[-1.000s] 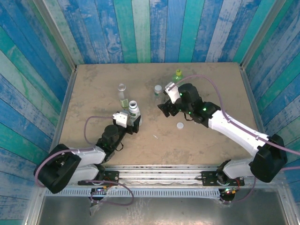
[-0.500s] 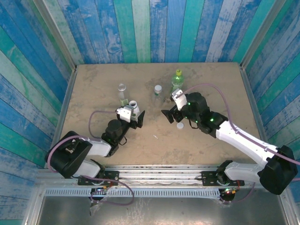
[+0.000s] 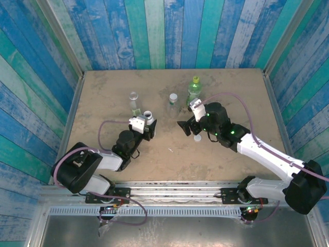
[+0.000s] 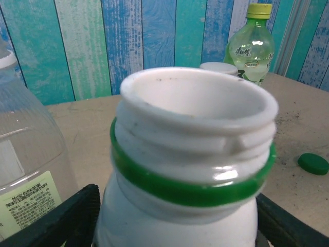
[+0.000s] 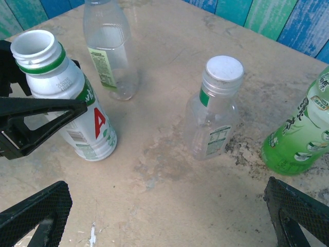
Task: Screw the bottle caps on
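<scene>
The left tool (image 3: 148, 125) is closed on the white bottle (image 3: 148, 116), which stands upright on the desk (image 3: 103, 92) left of centre. In the left wrist view its dark fingers (image 4: 77, 216) lie against both sides of the body, below the green ring (image 4: 190, 188) under the threaded neck. The mouth of that bottle is open, with no cap on it, and the right wrist view shows a red letter A and green print on its side. The right tool (image 3: 186, 128) hovers near the middle of the desk with its jaws spread wide and nothing between them. A loose white cap (image 3: 197, 138) lies on the desk just beside it, on its near side. A dark green cap (image 4: 313, 163) lies flat on the desk to the right of the white bottle in the left wrist view. Farther back stand three more bottles, all upright. One is an uncapped clear bottle (image 3: 134, 103), just behind the white one. Another is a clear bottle with a white cap (image 3: 173, 100) near the centre. The third is a green bottle (image 3: 195, 90) wearing a yellow-green cap (image 4: 259, 10), just to the right of the capped clear one.
</scene>
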